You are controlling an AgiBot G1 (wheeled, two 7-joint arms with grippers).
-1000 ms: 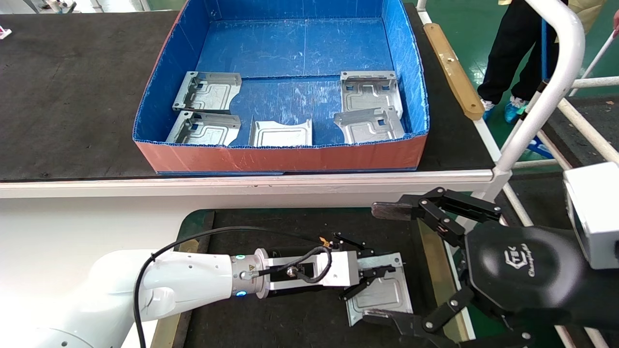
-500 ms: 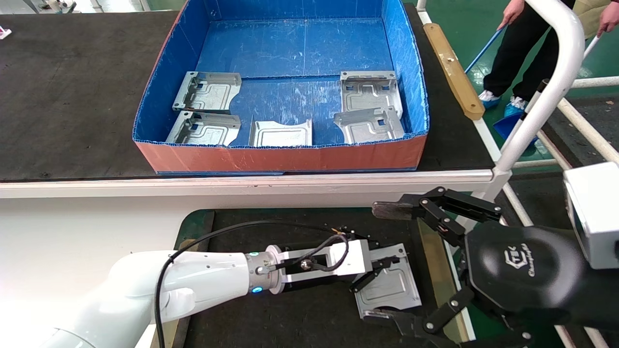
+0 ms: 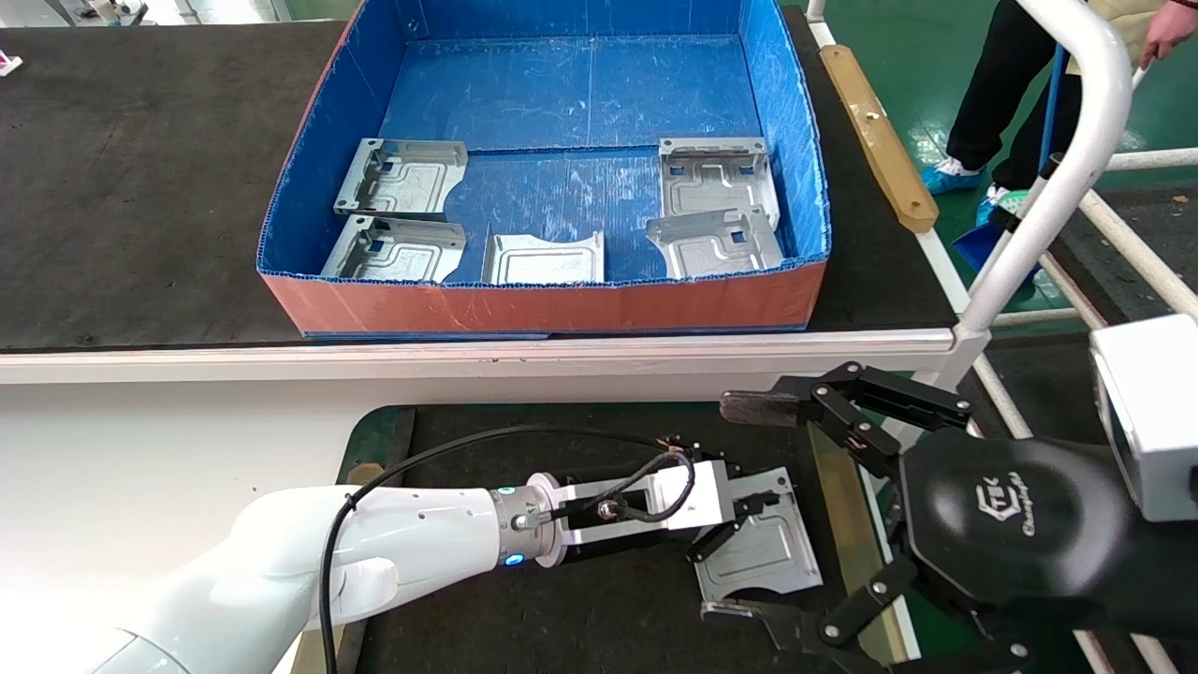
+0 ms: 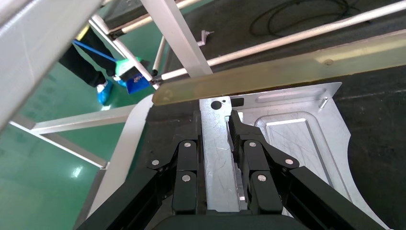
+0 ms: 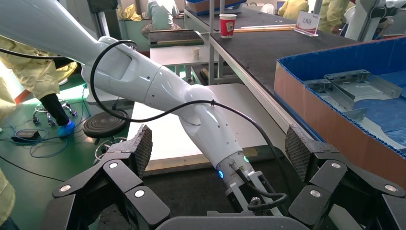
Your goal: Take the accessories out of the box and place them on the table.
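We see five plates (image 3: 402,178) lying in the box (image 3: 543,304); the left gripper (image 3: 739,524) clamps a sixth plate (image 3: 763,557) against the table (image 3: 580,608), while the right gripper (image 3: 749,510) hovers beside it, spread wide.

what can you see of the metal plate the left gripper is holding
The plate is flat, silver-grey stamped sheet metal with a raised rectangular rib, small holes and bent edge tabs. It lies low over the table, near the brass-coloured strip; whether it touches the mat cannot be told. The left gripper is shut on one edge.
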